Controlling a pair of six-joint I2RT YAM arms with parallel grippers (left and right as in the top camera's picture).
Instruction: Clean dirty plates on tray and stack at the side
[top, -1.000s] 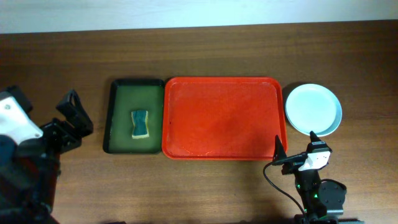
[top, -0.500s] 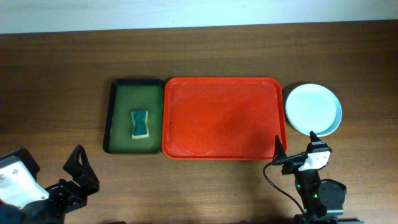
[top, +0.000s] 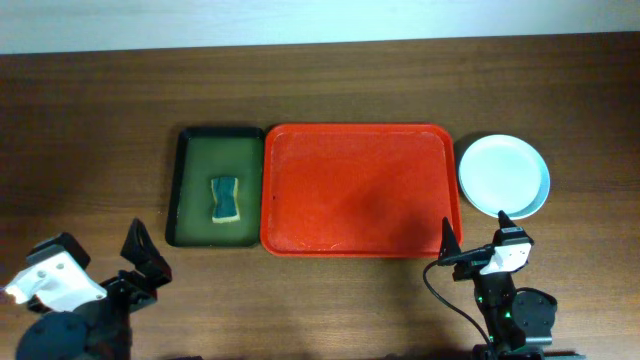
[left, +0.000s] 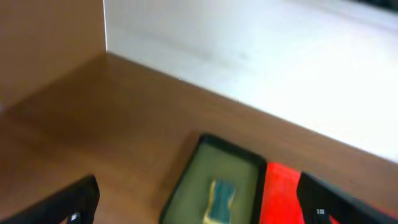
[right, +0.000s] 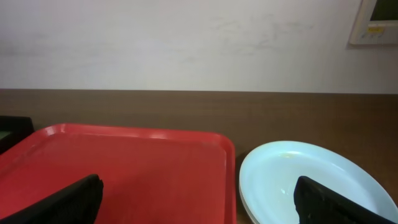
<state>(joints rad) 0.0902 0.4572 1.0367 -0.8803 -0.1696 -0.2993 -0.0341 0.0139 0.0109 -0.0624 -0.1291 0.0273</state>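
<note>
1. On the wooden counter (top: 100, 110), seen from overhead, we found the red tray (top: 360, 190) lying near the middle, its long sides running left to right.
2. Just beside the tray's right short edge, resting on the counter itself, we saw the plates (top: 503, 176) piled in one stack. The top one looked white, and a pale blue-green rim peeked out beneath it on the near right side.
3. From the right wrist view we made out two rims in that stack, but we could not tell whether a third lay underneath.
4. Against the red tray's left short edge sat a smaller dark green tray (top: 216, 186); we could not tell whether the two rims touched. A teal and yellow sponge (top: 227, 198) with a pinched waist lay flat on its floor, near the middle.
5. We placed the left pincer (top: 145, 258) at the near left part of the counter, well apart from both trays. Its fingers (left: 74, 202) were spread wide with nothing between them, and its camera looked out toward the green tray and sponge.
6. We placed the right pincer (top: 475, 228) at the near edge, in front of the gap between the red tray and the stack. Its fingers (right: 74, 198) also stood wide apart and gripped nothing.
7. Beyond the counter's far edge we saw a pale wall (right: 186, 43).
</note>
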